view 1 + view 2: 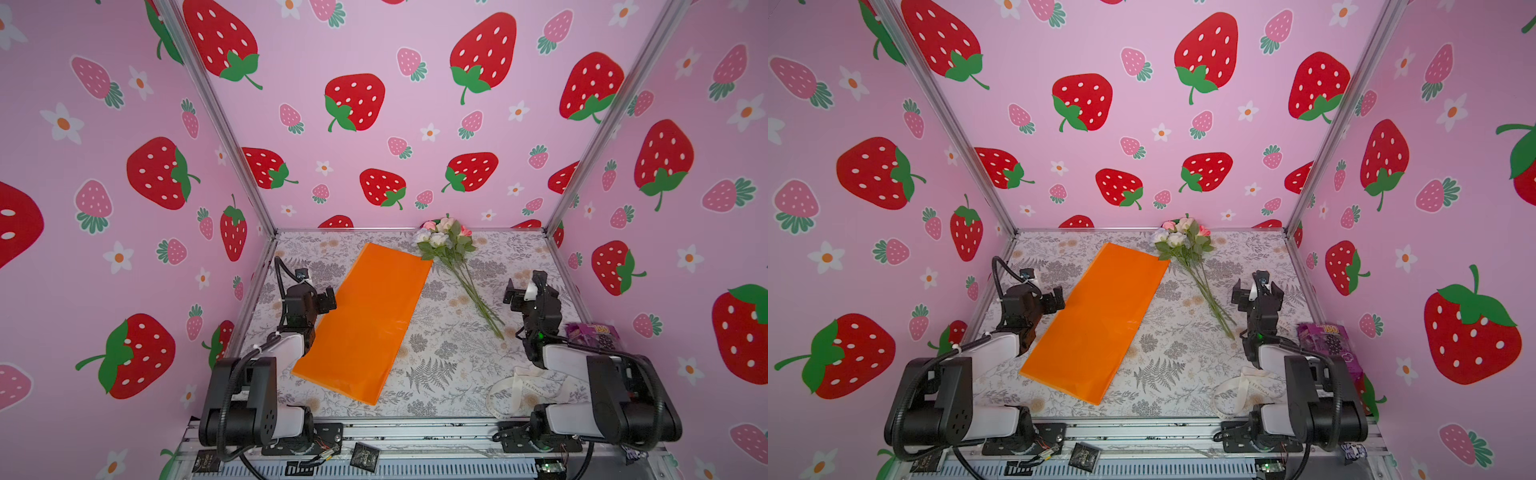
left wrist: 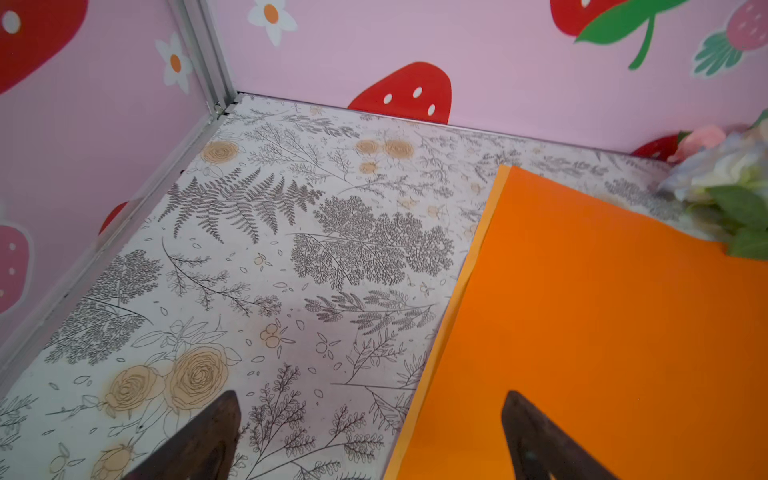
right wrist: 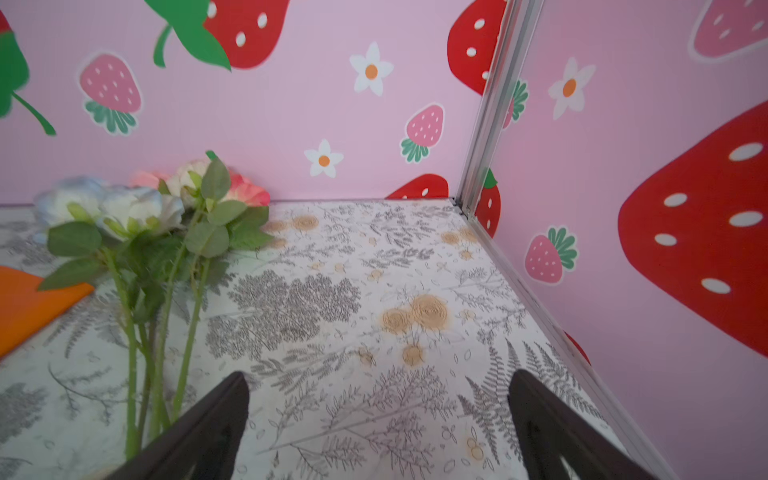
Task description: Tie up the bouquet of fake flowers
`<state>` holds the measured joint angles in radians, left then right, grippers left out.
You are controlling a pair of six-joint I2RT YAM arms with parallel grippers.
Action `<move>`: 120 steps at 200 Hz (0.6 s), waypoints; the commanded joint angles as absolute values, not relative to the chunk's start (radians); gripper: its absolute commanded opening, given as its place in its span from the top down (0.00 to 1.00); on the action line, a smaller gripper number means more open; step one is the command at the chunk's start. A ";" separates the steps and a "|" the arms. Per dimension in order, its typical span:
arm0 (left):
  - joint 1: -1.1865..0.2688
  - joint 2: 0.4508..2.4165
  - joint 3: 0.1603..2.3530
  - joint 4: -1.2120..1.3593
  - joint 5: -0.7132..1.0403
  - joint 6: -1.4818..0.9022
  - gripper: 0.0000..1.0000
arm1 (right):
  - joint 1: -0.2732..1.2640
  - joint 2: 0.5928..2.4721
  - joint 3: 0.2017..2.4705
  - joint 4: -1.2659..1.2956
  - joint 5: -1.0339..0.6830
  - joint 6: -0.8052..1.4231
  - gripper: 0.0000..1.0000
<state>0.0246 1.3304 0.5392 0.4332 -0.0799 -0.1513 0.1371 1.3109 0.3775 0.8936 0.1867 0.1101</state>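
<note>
Our left jaws and right jaws are spread, empty. We should pinch the bouquet of fake flowers low on its stems.

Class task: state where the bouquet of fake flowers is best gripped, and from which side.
Probably take the bouquet of fake flowers by its bare stems, midway, from above, jaws crosswise. They lie flat, close together, near the open right gripper; the blooms are bulky.
</note>
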 commanded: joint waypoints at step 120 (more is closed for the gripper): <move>-0.017 1.377 0.709 -0.114 0.468 -0.569 0.10 | 0.408 1.676 0.771 0.297 -0.409 0.616 0.18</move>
